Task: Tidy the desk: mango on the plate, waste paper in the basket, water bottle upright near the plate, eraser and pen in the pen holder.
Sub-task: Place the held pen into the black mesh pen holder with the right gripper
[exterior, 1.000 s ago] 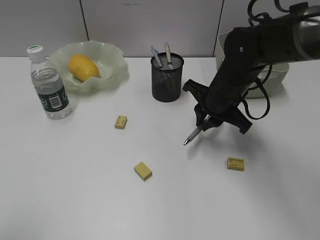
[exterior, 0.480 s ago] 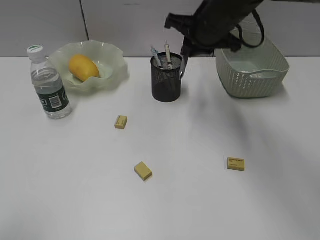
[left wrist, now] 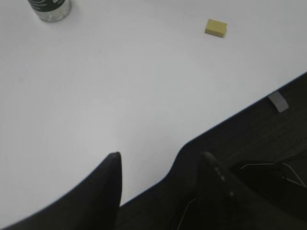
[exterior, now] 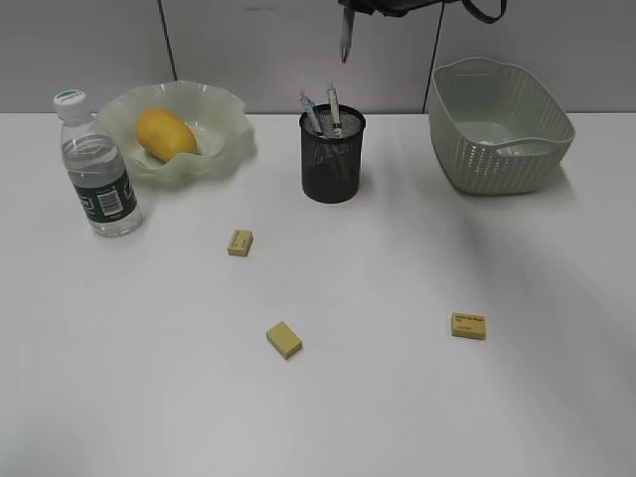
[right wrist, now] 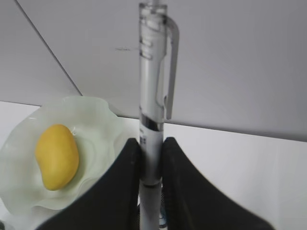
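The right pincer [right wrist: 152, 163] is gripping a clear-barrelled pen [right wrist: 152, 96] between its two dark fingers [right wrist: 120, 182], the clip end standing up in the right wrist view. In the exterior view this pen [exterior: 346, 40] is hanging tip-down at the top edge of the frame, high above the black mesh pen holder [exterior: 332, 156], with only a sliver of the arm showing. Two pens are sitting in that holder already.

The left pincer [left wrist: 163, 191] is hovering over the near edge of the white bench [left wrist: 120, 96], its jaws standing moderately wide with nothing between them.

The mango [exterior: 165, 134] is lying in the wavy-rimmed pale green plate [exterior: 224, 109] at the back left. The water bottle [exterior: 97, 169] is standing upright just beside the plate, on its left front; its dark green-and-white label carries print too small to read, and its cap is pale with a green ring. The woven-pattern basket [exterior: 502, 124] is sitting at the back right, well apart from the holder.

Three small yellow erasers are lying loose on the bench: one [exterior: 239, 242] in front of the plate, one [exterior: 284, 339] nearer the middle front, and one [exterior: 469, 326] to the right. The first and the right-hand one are showing dark printing on top, not legible. The left wrist view is catching one eraser [left wrist: 216, 28] and the base of the bottle.
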Controlling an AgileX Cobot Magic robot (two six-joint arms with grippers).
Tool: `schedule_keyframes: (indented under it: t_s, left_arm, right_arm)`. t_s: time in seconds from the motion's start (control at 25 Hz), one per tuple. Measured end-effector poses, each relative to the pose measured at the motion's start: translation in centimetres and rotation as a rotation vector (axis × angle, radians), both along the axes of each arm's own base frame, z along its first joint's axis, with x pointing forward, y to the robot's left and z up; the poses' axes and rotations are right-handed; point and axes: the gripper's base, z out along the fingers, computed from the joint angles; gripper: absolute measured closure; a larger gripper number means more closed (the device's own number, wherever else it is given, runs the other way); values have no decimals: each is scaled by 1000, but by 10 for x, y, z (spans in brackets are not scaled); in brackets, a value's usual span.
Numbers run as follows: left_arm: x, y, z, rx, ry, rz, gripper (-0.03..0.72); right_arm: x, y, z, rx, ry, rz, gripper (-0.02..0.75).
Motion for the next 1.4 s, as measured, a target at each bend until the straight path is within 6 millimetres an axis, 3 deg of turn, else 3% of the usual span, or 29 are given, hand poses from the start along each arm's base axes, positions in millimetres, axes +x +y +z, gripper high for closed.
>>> schedule_keyframes:
  t_s: [0.44,0.72,1.04,1.16,1.4]
  left_arm:
    - [0,0,0,0,0,0,306]
    - [0,0,0,0,0,0,306]
    - [0,0,0,0,0,0,306]
    - [0,0,0,0,0,0,306]
    - [0,0,0,0,0,0,306]
  right_arm:
    - [18,9,-72,-98,76,25,613]
    - [19,10,-97,-134,140,22,589]
    - [18,8,-98,-172,149,27,270]
    - [16,6,-87,-177,148,22,241]
    - [-1,-8,-46,-251,215,-9,245]
